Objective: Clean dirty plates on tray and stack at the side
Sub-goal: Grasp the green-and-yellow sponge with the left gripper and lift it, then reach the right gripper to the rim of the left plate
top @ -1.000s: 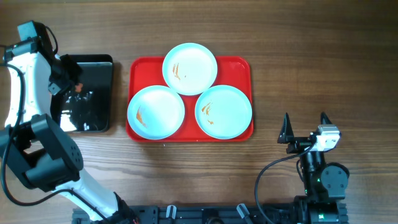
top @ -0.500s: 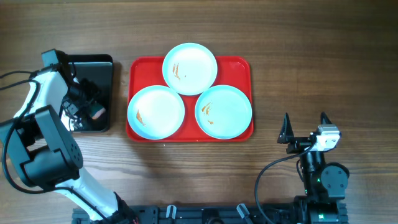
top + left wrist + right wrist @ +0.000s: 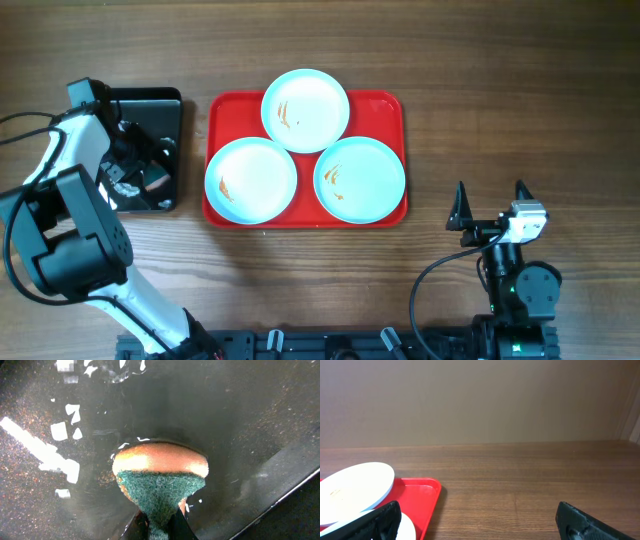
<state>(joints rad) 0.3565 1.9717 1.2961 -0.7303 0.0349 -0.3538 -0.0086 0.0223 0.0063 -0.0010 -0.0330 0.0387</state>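
Note:
Three pale blue plates lie on the red tray (image 3: pixel 390 108): one at the back (image 3: pixel 305 109), one front left (image 3: pixel 251 180), one front right (image 3: pixel 359 179). Each has small orange-brown smears. My left gripper (image 3: pixel 140 175) is down in the black tray (image 3: pixel 160 100) and is shut on a sponge (image 3: pixel 159 476) with a green scouring face and an orange body, pressed on the wet tray floor. My right gripper (image 3: pixel 490 205) is open and empty, right of the red tray near the table's front. The right wrist view shows the red tray's corner (image 3: pixel 427 492) and a plate (image 3: pixel 352 492).
The black tray holds water with bright glints (image 3: pixel 45 452); its rim (image 3: pixel 280 502) runs at the lower right of the left wrist view. Bare wooden table (image 3: pixel 520 90) lies right of the red tray.
My left gripper moved from above the black tray almost straight down into it and settled lower with the sponge. The right arm and the plates have not moved.

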